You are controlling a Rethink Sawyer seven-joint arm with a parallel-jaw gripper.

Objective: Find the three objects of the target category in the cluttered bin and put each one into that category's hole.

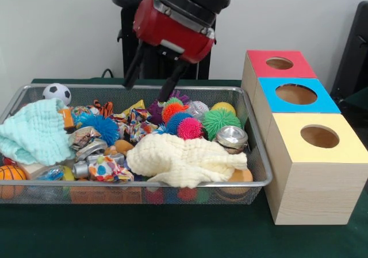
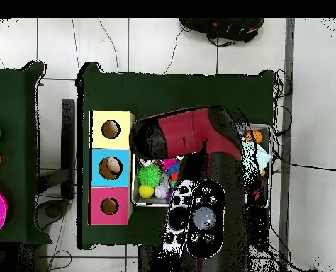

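Red and black, my arm [image 1: 175, 22] hangs over the far rim of the wire bin [image 1: 256, 154], and its end effector [image 1: 150, 79] has both dark fingers [image 1: 134, 68] spread apart with nothing between them, the tips well above the clutter. Right under them I see a cluster of spiky rubber balls: an orange one [image 1: 171, 110], a blue one [image 1: 177, 120], a pink one [image 1: 190, 128] and a bigger green one [image 1: 220, 120], all touching. A cream cloth [image 1: 184, 159] lies across the front of the bin and a mint cloth [image 1: 31, 133] at the other end, with a small soccer ball [image 1: 57, 92] in the far corner beside it. Beside the bin on the green desk [image 1: 144, 229] stands a wooden box with three round holes, topped red [image 1: 280, 63], blue [image 1: 296, 94] and yellow [image 1: 319, 136]. From overhead the arm hides most of the bin.
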